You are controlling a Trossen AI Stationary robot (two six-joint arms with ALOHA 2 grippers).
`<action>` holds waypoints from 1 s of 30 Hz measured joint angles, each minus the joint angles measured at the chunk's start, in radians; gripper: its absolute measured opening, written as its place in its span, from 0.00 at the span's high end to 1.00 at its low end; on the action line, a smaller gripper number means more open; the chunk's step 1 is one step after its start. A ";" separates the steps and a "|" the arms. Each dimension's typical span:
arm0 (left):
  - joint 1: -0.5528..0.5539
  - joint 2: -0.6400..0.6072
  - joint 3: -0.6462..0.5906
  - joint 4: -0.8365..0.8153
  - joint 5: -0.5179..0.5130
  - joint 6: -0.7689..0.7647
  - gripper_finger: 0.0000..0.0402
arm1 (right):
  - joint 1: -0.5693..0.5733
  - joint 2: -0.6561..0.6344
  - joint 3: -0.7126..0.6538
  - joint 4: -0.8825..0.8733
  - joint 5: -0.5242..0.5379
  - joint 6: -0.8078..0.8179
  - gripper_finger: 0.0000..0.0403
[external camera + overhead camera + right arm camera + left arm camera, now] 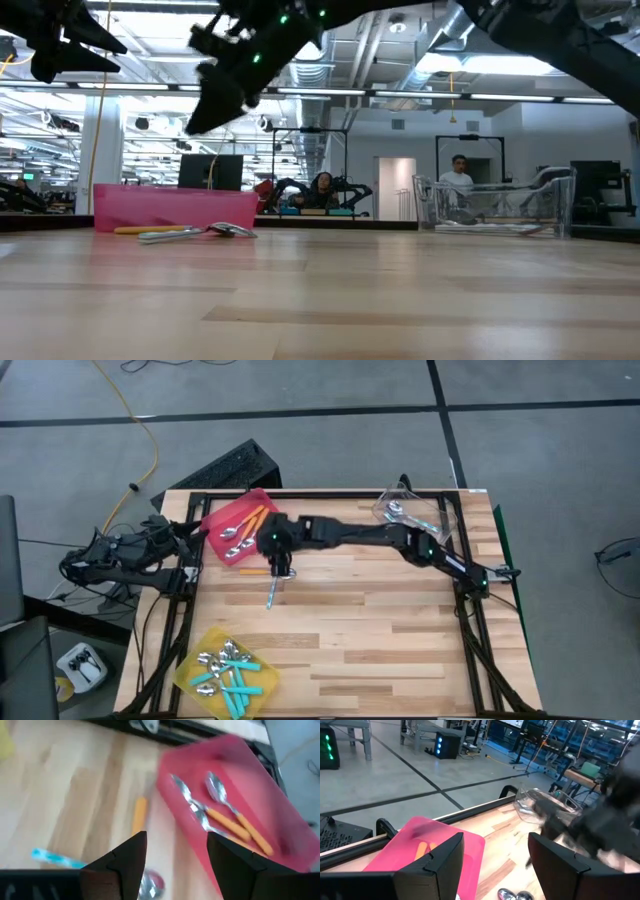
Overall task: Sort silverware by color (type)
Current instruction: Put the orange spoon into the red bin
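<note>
From my right wrist camera the light blue spoon [55, 858] is cut by the left pincer finger. The orange spoon on the counter [139, 815] is blurred. At two o'clock, the clear bin [418, 513] contents are too small.

Robotics lab: exposed ceiling ducts [380, 50], other robot rigs [310, 195], seated person [323, 185], grey concrete floor [300, 390].

You have a wooden counter [380, 630] carrying three bins: a red bin [225, 518] at the far left, a yellow bin [192, 666] at the near left corner and a clear bin [432, 512] at the far right. Across the room beyond, two people [459, 178] show.
</note>
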 joint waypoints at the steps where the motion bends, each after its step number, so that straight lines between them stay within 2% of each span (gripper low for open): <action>1: 0.000 0.000 0.000 0.000 0.000 0.000 0.49 | 0.006 0.010 0.001 0.004 0.000 0.001 0.43; 5: 0.000 0.000 0.000 -0.001 0.000 0.000 0.49 | 0.012 0.051 -0.005 -0.006 0.007 0.032 0.43; 10: 0.000 0.000 0.000 -0.001 0.000 0.000 0.49 | 0.002 0.049 -0.026 -0.017 -0.009 0.100 0.43; 21: 0.000 0.000 0.000 -0.001 0.000 0.000 0.49 | -0.003 0.060 -0.040 -0.129 -0.010 0.139 0.43; 30: 0.000 0.000 0.000 -0.001 0.000 -0.001 0.49 | 0.009 0.097 -0.037 -0.160 0.038 0.168 0.43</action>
